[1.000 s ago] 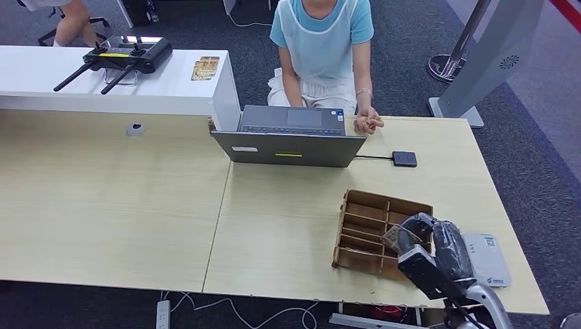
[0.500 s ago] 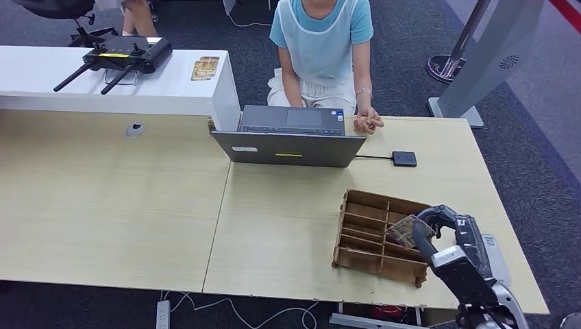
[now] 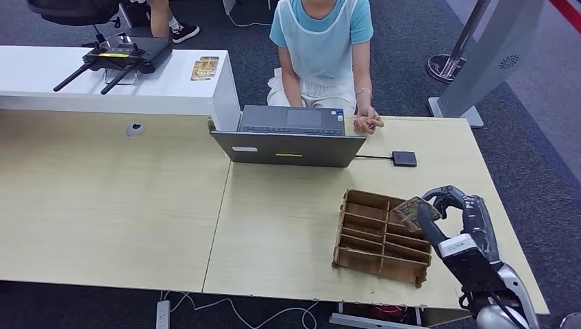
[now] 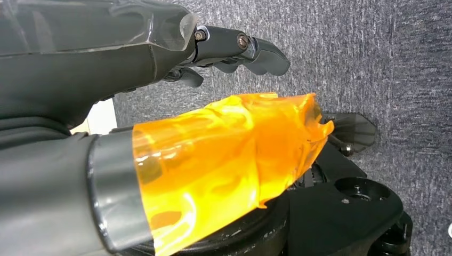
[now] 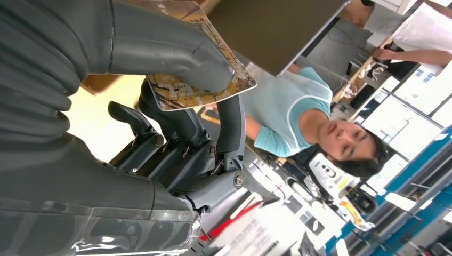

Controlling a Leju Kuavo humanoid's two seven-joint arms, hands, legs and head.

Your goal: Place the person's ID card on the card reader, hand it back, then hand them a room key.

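Observation:
My right hand hovers over the right end of the wooden compartment box, pinching a brown patterned card between thumb and fingers. In the right wrist view the thumb presses on the card, with the seated person beyond it. The black card reader lies on the desk to the right of the laptop. The person sits behind the laptop, one hand resting on the desk edge. My left hand hangs over grey carpet and holds nothing, fingers apart.
A white counter at the back left carries a black remote controller and a small card. A cable runs from the laptop to the reader. A grey stand is at the far right.
My right hand has risen from the box's front right corner with the card. The person has stayed still.

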